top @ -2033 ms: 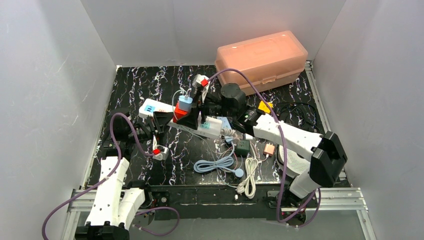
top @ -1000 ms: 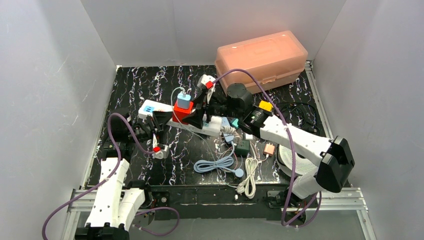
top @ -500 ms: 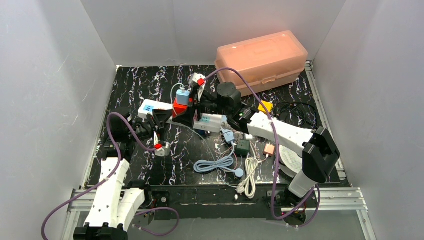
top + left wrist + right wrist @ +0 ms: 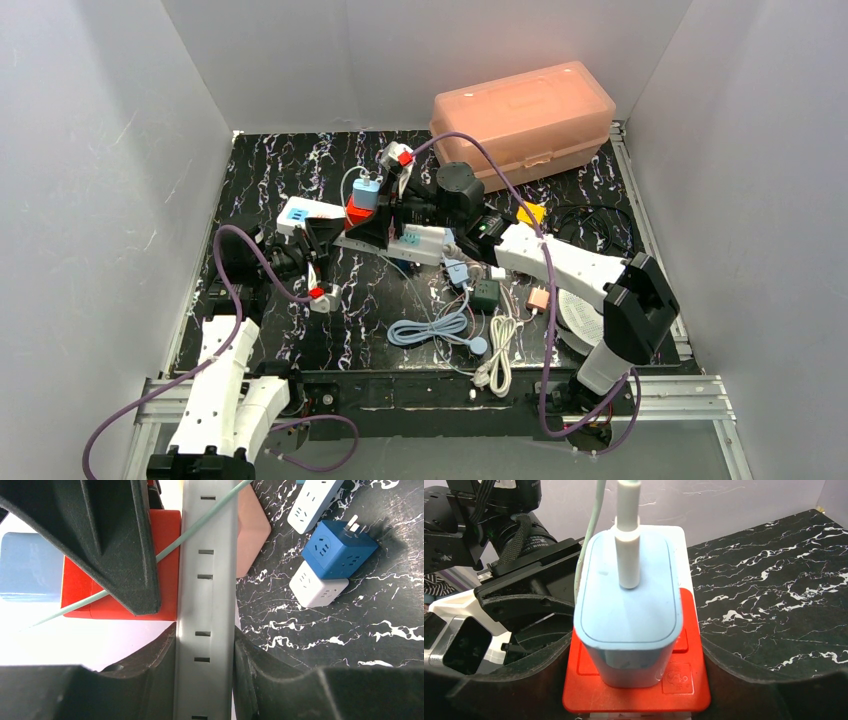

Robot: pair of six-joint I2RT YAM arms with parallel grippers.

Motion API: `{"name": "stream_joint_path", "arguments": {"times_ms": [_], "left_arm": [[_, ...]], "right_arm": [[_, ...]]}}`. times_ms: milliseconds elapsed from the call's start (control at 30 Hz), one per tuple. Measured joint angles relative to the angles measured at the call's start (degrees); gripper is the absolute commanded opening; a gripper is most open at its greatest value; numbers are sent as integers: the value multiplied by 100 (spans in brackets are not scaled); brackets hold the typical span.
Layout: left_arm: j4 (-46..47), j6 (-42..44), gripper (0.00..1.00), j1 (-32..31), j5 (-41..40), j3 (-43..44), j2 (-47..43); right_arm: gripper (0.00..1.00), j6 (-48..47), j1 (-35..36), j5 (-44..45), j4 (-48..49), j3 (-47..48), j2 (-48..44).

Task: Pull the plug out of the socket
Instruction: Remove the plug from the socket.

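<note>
Table, top view: black marbled table (image 4: 280,170) inside white walls, power strip (image 4: 425,245) near centre.
Left wrist: left end effector (image 4: 205,680) clamps the power strip's sides, probably bracing it.
Right wrist: right end effector (image 4: 636,700) closed on red plug (image 4: 634,690), which looks seated; blue charger (image 4: 629,615) on top.

The black marbled counter (image 4: 270,170) carries a pink translucent lidded box (image 4: 520,115) at 1 o'clock. A coiled pale-blue cable (image 4: 430,328) and a bundled white cable (image 4: 497,355) lie side by side near 6 o'clock, with a black cable (image 4: 590,220) at 3 o'clock.

Right pincer (image 4: 378,218) has carried the red plug (image 4: 639,699) slightly farther back.
</note>
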Motion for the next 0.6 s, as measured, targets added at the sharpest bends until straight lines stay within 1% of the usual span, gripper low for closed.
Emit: {"name": "stream_joint_path", "arguments": {"times_ms": [467,533,600], "left_arm": [[-306,573,0,-44,245,24,-28],[-470,715,0,-52,264,76,-37],[-997,1016,0,-57,256,264,-39]], "right_arm": [[1,-17,-11,-85,-404,-48,-262],[1,55,-24,-101,-332,-151,-341],[1,138,-24,-83,-299,-205,-411]]}}
